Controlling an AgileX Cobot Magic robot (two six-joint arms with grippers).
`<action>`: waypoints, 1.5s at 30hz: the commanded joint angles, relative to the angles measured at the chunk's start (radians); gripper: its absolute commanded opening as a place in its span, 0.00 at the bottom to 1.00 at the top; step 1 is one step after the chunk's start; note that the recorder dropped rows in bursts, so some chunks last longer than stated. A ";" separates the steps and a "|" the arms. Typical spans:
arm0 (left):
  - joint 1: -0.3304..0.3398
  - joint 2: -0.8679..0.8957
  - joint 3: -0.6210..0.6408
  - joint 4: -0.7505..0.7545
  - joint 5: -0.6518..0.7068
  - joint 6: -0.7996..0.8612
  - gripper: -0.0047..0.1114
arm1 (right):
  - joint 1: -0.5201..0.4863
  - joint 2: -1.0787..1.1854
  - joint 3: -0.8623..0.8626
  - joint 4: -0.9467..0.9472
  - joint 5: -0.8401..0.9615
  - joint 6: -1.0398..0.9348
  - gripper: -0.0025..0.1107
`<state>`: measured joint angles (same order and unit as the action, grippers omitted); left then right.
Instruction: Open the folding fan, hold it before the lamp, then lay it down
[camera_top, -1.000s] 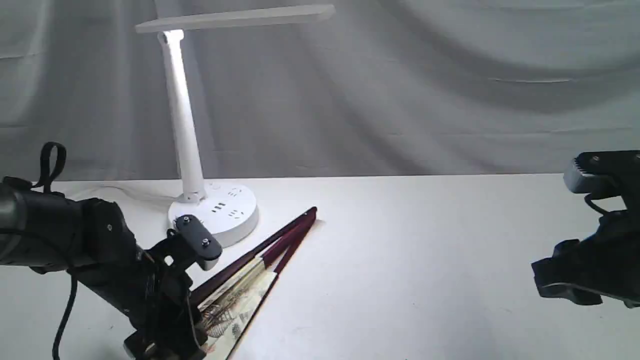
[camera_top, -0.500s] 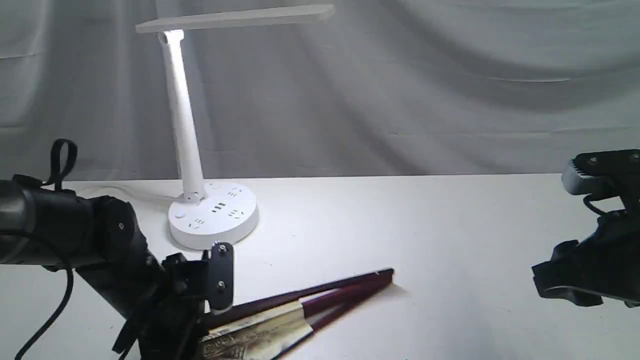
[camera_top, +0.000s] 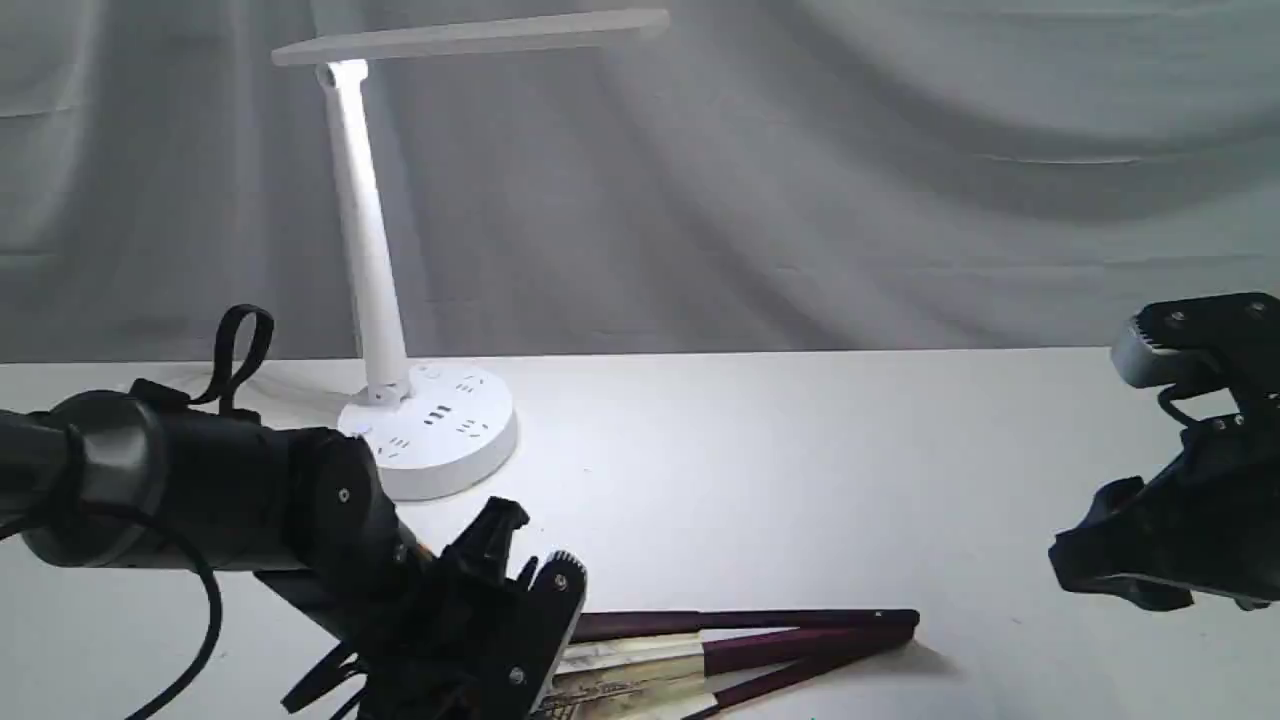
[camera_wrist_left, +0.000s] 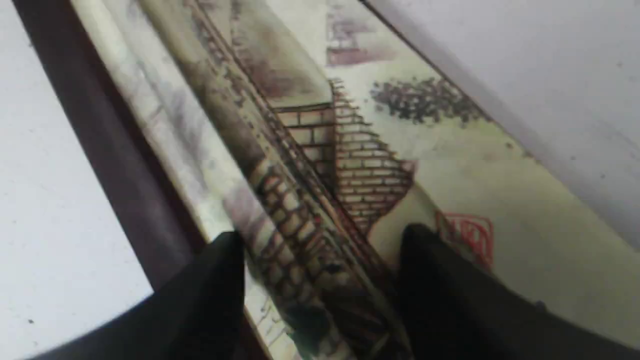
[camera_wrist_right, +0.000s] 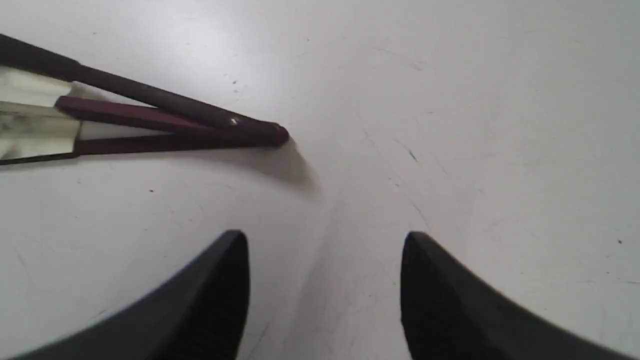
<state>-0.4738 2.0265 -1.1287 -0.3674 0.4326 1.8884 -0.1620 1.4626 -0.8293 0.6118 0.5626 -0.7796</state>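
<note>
- The lamp (camera_top: 365, 250) stands upright at the back left of the table (camera_top: 820, 440). It sits on a round white base with socket slots, and its long flat head runs level toward the right, high above. A grey curtain (camera_top: 900, 150) hangs behind it.
- In front of the lamp's base and a little to the right, my left tool (camera_top: 530, 550) sits low at the near edge of the table. My dark left arm reaches in to it from the left.
- My left tool is released, with its fingers spread partway and the fan's pleated leaf running between them. In the wrist view one finger (camera_wrist_left: 210, 300) sits by the dark outer rib and the other finger (camera_wrist_left: 450, 300) by a red seal mark. I cannot tell whether either pad touches the paper.
- The folding fan (camera_top: 760, 650) lies flat on the table near the front, apart from the lamp's base. It is opened only to a narrow wedge.
- Its cream leaf end is under my left tool, and the paint there shows brick walls and a dark tree.
- Its maroon ribs run rightward and meet at the pivot end, which points toward my right side.
- My right tool (camera_top: 1085, 535) hovers over the table at the far right. It is released, its fingers spread with only bare table between them. The fan's pivot end lies ahead of it, clearly apart.
</note>
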 joint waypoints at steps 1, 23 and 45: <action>-0.007 0.006 0.006 -0.057 -0.036 0.101 0.46 | 0.004 -0.002 -0.005 0.086 0.032 -0.092 0.44; -0.060 -0.101 0.006 -0.511 -0.225 0.059 0.42 | 0.004 0.058 -0.032 0.165 0.132 -0.135 0.44; -0.060 -0.235 0.006 -0.092 0.160 -1.348 0.42 | 0.013 0.289 -0.267 0.184 0.286 -0.154 0.43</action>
<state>-0.5363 1.8054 -1.1265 -0.5403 0.5542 0.6364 -0.1558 1.7529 -1.0887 0.7815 0.8540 -0.9144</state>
